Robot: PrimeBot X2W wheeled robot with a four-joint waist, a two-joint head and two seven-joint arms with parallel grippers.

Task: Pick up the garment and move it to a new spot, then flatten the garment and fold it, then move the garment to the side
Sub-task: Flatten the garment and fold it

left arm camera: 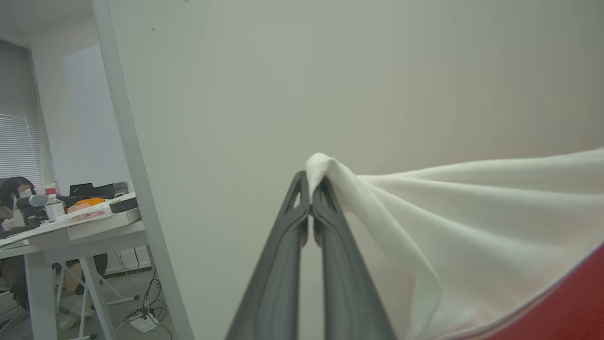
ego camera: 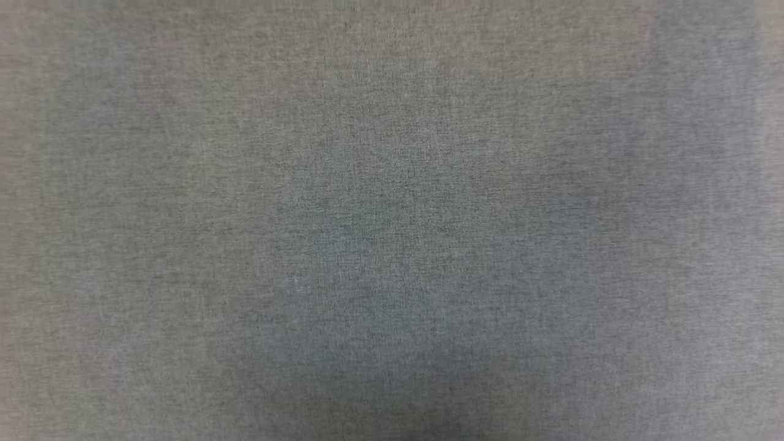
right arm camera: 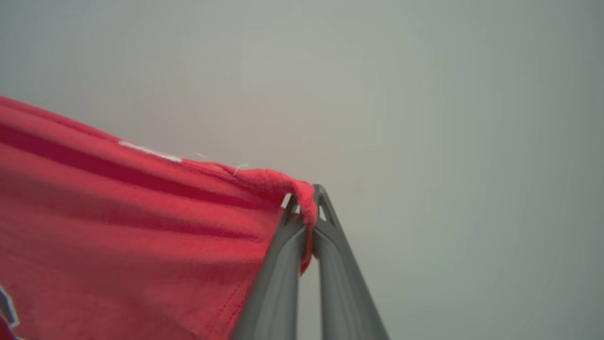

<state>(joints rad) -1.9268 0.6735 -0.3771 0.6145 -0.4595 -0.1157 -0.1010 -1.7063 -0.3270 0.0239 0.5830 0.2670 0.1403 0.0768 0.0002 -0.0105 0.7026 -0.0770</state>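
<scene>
Carrying: the red jersey T-shirt (right arm camera: 132, 226) is hanging in the air, stretched between 2 grippers, so the pick-and-move step looks to be in hand.
Garment corners: its white sleeve (left arm camera: 472, 217) is draping off the left fingertips; a red hem corner (right arm camera: 278, 184) is bunching at the right fingertips.
Left gripper (left arm camera: 311, 189): is pinching the white sleeve edge, its fingers pressed together on the cloth.
Right gripper (right arm camera: 306, 203): is pinching the red corner, fingers pressed together on it.
Surface: the grey woven tabletop (ego camera: 392, 220) is lying below the head camera.
Surroundings: a pale partition (left arm camera: 236, 118) is standing ahead, with a cluttered desk (left arm camera: 71, 222) beyond it.
Next move: probably lowering both arms together, keeping the shirt taut, and laying it flat on the grey cloth.
</scene>
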